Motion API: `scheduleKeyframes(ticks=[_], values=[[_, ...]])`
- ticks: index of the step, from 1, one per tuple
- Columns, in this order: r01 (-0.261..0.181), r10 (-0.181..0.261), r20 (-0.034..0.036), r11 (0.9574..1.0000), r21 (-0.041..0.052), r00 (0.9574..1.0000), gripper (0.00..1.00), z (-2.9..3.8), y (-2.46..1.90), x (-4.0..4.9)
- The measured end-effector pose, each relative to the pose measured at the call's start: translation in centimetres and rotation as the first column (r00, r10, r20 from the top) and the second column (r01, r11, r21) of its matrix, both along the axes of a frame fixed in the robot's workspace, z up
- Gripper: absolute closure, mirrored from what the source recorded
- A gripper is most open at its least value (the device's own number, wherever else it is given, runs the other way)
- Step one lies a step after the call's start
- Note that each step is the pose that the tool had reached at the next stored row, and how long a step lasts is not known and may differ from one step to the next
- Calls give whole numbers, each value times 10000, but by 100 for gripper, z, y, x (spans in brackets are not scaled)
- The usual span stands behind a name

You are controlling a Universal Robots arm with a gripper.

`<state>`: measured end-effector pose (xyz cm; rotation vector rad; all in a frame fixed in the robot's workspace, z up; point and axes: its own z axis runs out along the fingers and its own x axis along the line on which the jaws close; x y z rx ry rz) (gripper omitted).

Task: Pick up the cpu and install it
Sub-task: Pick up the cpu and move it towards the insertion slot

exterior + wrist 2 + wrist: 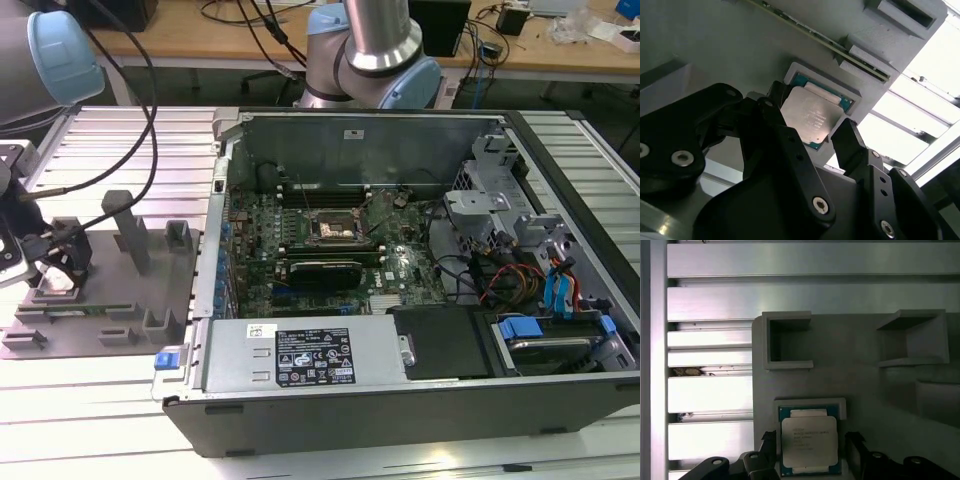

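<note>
Square silver-topped cpu [809,440], flat in recess of grey tray [875,400]

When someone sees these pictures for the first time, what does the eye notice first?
The open computer case, with its green motherboard, dominates the exterior view. In both wrist views, the silver cpu lies in a pocket of the grey tray, between the gripper's black fingers.

Even light is spread across the exterior view; in the second wrist view the table [920,115] is blown out white, and a faint sheen is caught on the cpu [807,115].
</note>
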<state>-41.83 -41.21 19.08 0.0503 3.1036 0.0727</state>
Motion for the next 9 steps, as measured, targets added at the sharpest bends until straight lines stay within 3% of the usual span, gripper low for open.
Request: scheduleKeyframes(ticks=[9], values=[[-1, 1, 0, 10000, 0, 10000, 34, -23, 7, 0]])
